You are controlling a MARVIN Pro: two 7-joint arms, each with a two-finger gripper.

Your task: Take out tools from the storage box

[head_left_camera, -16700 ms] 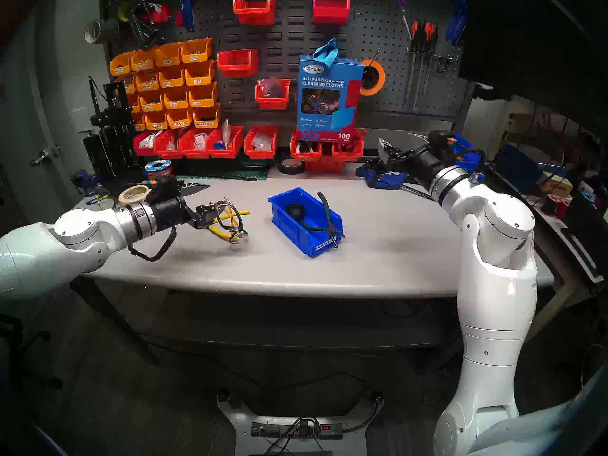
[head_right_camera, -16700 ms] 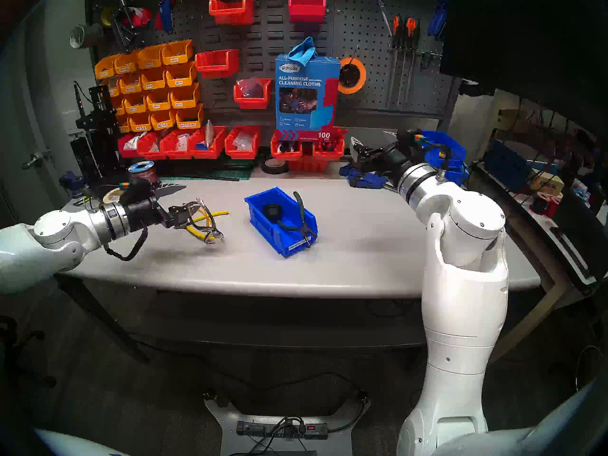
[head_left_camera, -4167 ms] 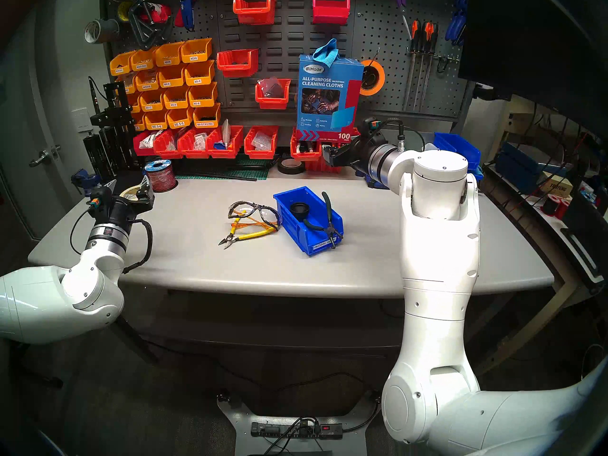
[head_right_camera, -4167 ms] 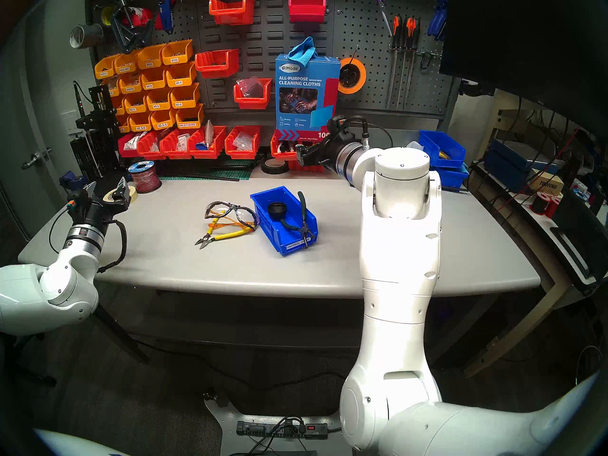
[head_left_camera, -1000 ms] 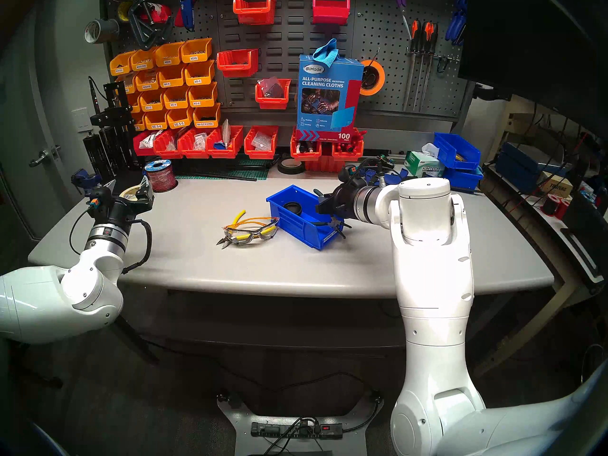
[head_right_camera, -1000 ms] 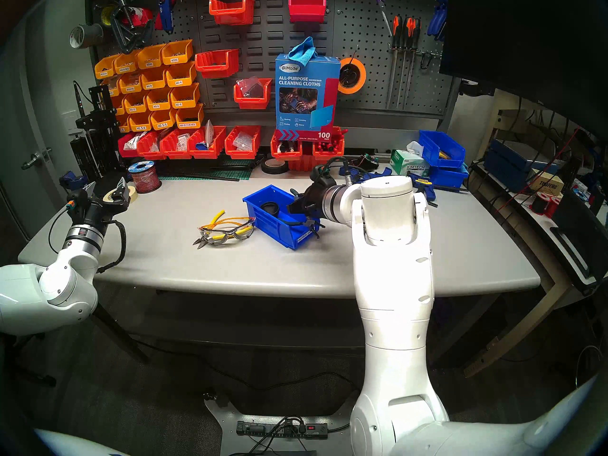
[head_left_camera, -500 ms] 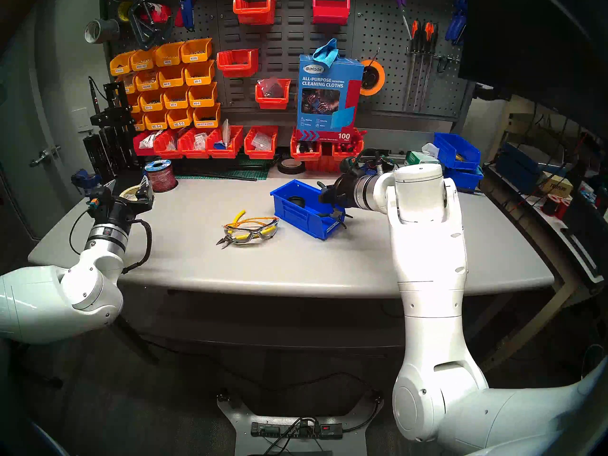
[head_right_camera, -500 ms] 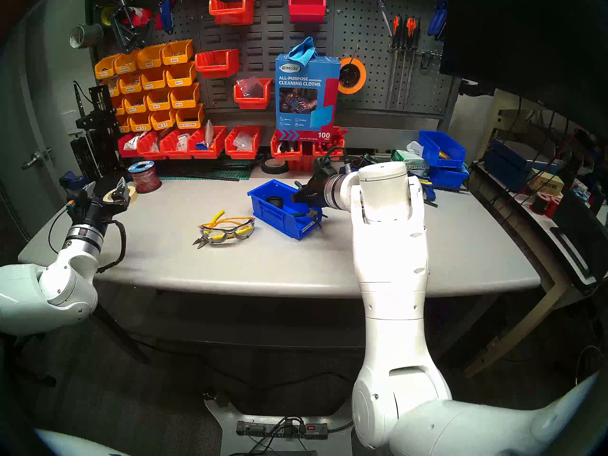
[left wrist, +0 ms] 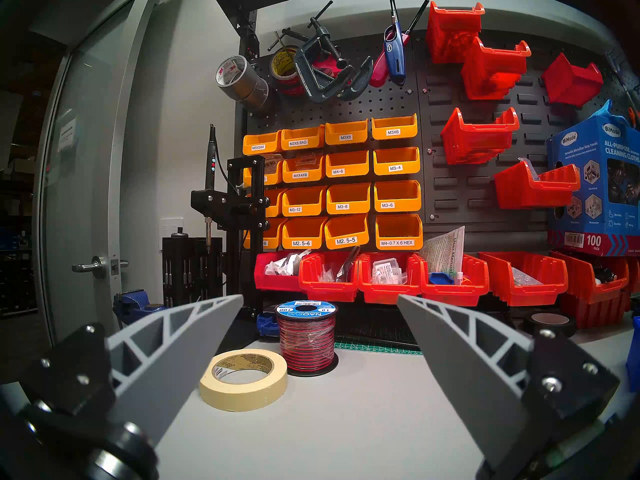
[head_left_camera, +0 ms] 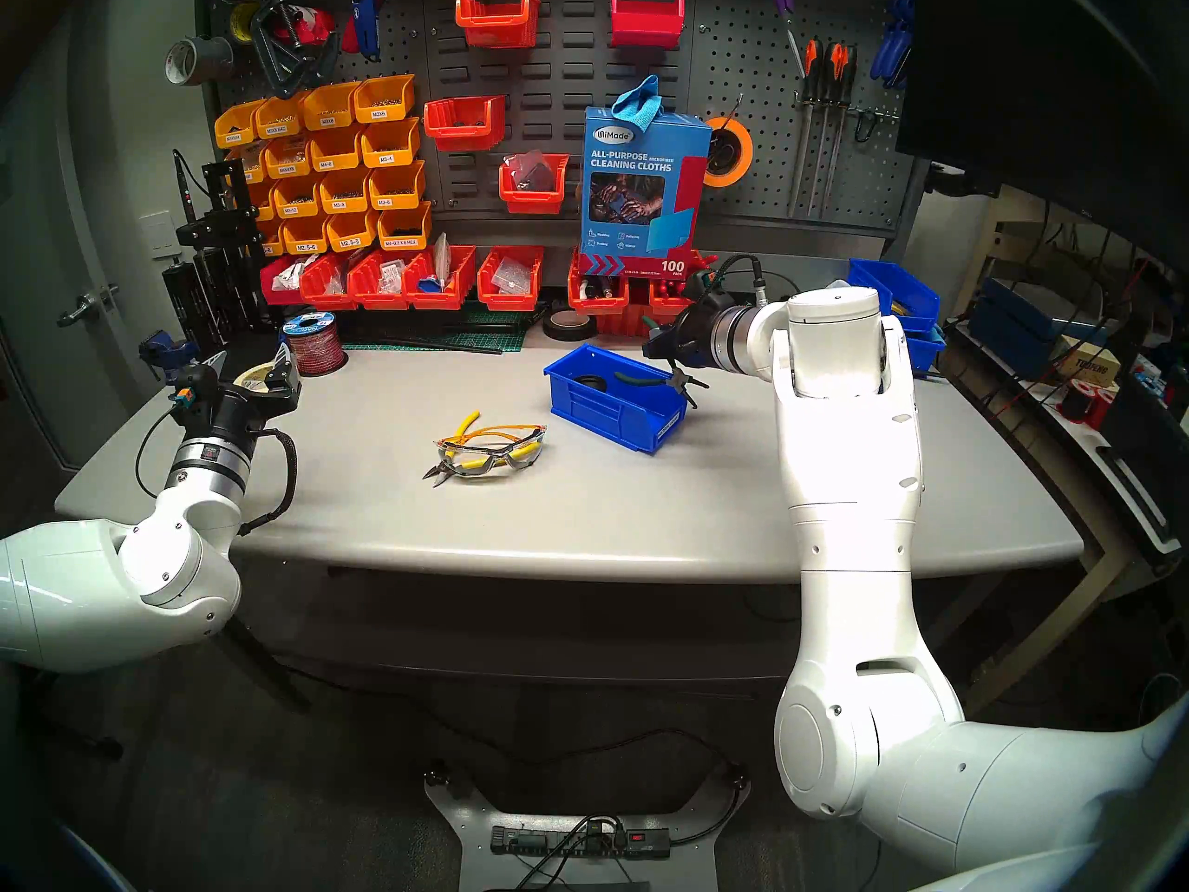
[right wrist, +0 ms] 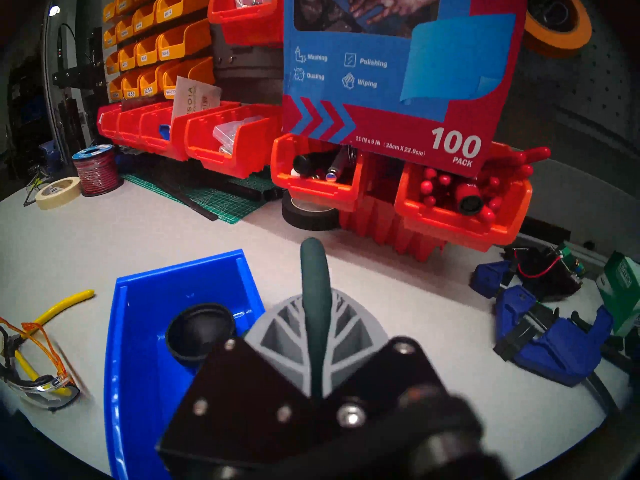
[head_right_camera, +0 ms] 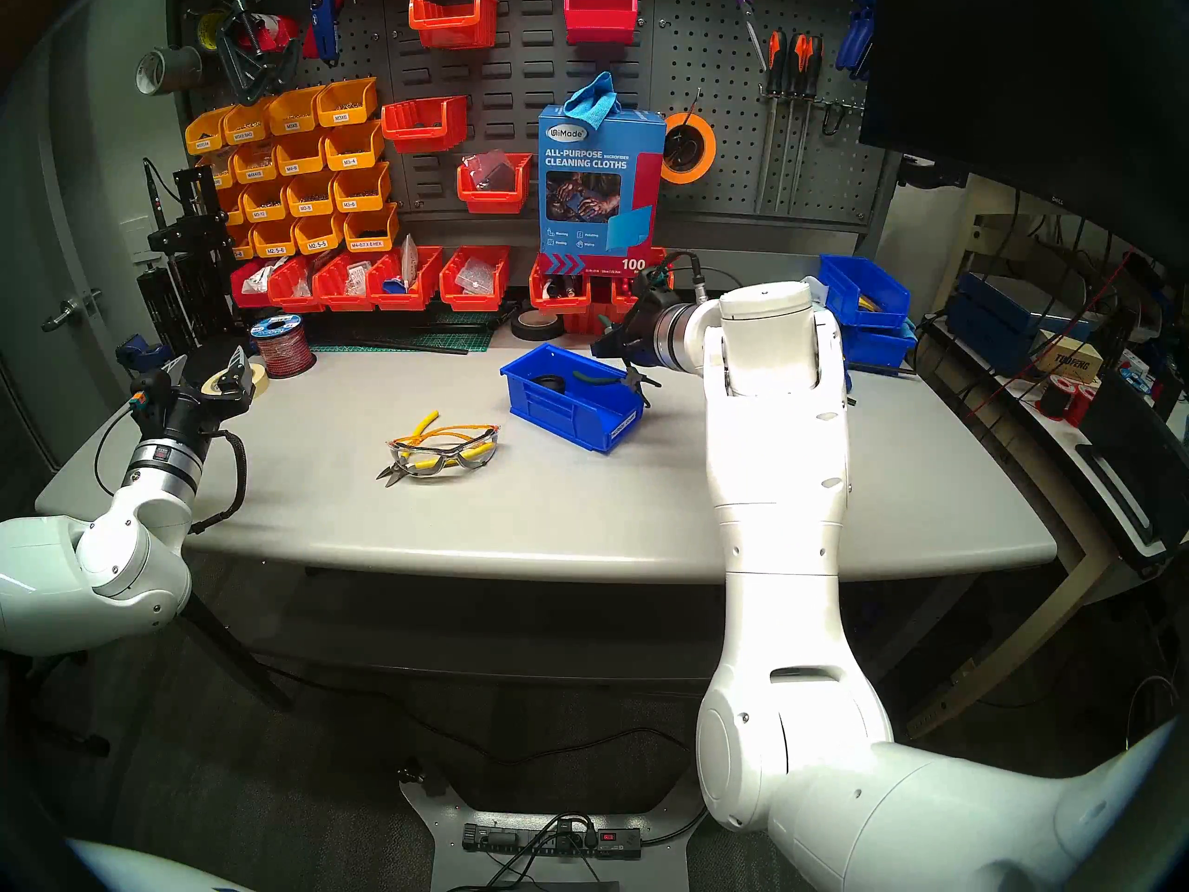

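The blue storage box (head_left_camera: 605,414) (head_right_camera: 566,414) (right wrist: 138,347) sits mid-table, turned at an angle. A small black cup-shaped piece (head_left_camera: 587,381) (right wrist: 199,334) lies inside it. My right gripper (head_left_camera: 651,343) (right wrist: 316,297) hovers over the box's back right corner, shut on one handle of the dark green-handled pliers (head_left_camera: 637,378) (right wrist: 313,282). Their other handle and head hang over the box. Clear safety glasses (head_left_camera: 492,453) (right wrist: 34,375) rest on the yellow-handled cutters (head_left_camera: 471,419) left of the box. My left gripper (head_left_camera: 251,363) (left wrist: 318,299) is open and empty at the table's left edge.
A masking tape roll (left wrist: 244,379) and a red wire spool (left wrist: 306,334) stand just ahead of the left gripper. Red bins (head_left_camera: 444,279) and a black tape roll (head_left_camera: 569,324) line the back. Blue clamps (right wrist: 554,340) and larger blue bins (head_left_camera: 894,292) sit at the back right.
My right gripper has risen and drawn back to the right with the pliers. The blue box has slid back and turned with them. The left arm has moved away to the table's left edge.
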